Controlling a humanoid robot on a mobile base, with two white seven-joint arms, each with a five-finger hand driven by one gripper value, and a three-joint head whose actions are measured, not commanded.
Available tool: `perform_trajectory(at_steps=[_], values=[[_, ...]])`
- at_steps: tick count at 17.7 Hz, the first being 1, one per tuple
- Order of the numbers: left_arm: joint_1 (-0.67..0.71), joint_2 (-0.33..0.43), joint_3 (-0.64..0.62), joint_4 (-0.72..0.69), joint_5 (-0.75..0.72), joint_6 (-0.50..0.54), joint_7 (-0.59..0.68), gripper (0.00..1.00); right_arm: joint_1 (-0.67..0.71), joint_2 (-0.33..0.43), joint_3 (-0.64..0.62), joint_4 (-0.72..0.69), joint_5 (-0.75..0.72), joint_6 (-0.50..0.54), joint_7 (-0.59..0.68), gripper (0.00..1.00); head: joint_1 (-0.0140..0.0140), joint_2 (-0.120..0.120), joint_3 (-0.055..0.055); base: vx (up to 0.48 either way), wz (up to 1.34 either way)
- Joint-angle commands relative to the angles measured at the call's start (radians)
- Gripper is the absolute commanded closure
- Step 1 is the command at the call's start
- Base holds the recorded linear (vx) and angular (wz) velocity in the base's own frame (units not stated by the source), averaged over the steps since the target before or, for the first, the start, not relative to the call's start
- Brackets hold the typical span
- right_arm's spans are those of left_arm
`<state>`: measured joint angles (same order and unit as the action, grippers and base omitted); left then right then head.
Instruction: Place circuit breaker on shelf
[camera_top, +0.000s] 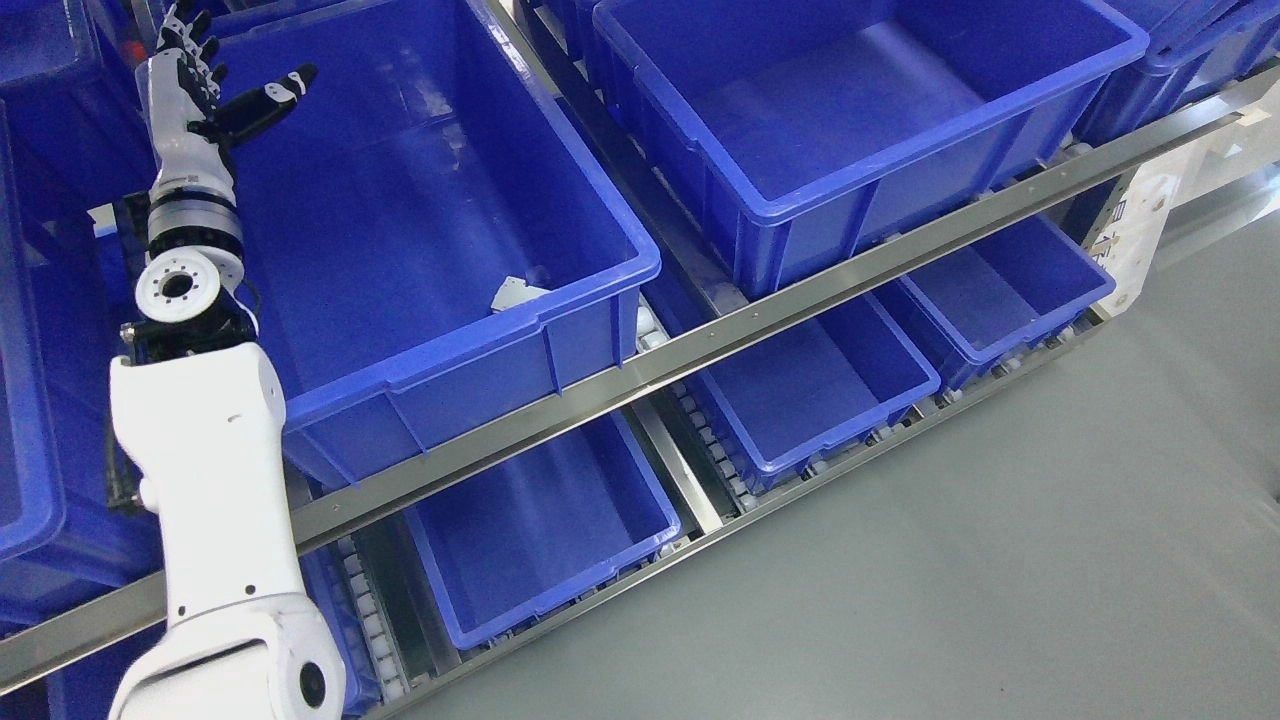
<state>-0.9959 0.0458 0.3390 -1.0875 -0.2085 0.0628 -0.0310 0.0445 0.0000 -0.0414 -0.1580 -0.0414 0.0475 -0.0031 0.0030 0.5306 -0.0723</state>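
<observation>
Breaker (517, 292) in bin's (600, 300) near corner, well apart from open left robot hand (200, 75).

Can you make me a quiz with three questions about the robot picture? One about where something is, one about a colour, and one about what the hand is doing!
1. Where is the small white breaker?
A. On the floor
B. In the bin beside the arm, near its front wall
C. In the robot's hand

2. What colour are the bins?
A. Blue
B. Red
C. Green

3. What is the left hand doing?
A. Gripping the breaker
B. Making a fist
C. Open, fingers spread, holding nothing

Answers:
1. B: the white piece lies on the bin's bottom by the front wall.
2. A: every bin on the shelf is blue.
3. C: the fingers and thumb are spread above the bin's far left corner, with nothing between them.
</observation>
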Motion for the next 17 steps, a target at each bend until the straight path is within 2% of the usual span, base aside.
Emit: perform_trajectory(at_steps=[1, 4, 17], values=[[0.152, -0.028, -0.024, -0.541, 0.063, 0.046, -0.022, 0.0, 0.0, -0.017, 0.0, 0.0, 0.0, 0.0, 0.0, 0.0, 0.0, 0.0, 0.0, 0.0, 0.0], [0.238, -0.028, -0.096, -0.623, 0.063, 0.039, -0.036, 0.0, 0.0, -0.017, 0.0, 0.0, 0.0, 0.0, 0.0, 0.0, 0.0, 0.0, 0.0, 0.0, 0.0], [0.319, -0.028, -0.123, -0.623, 0.061, 0.048, -0.032, 0.0, 0.0, -0.017, 0.0, 0.0, 0.0, 0.0, 0.0, 0.0, 0.0, 0.0, 0.0, 0.0, 0.0]])
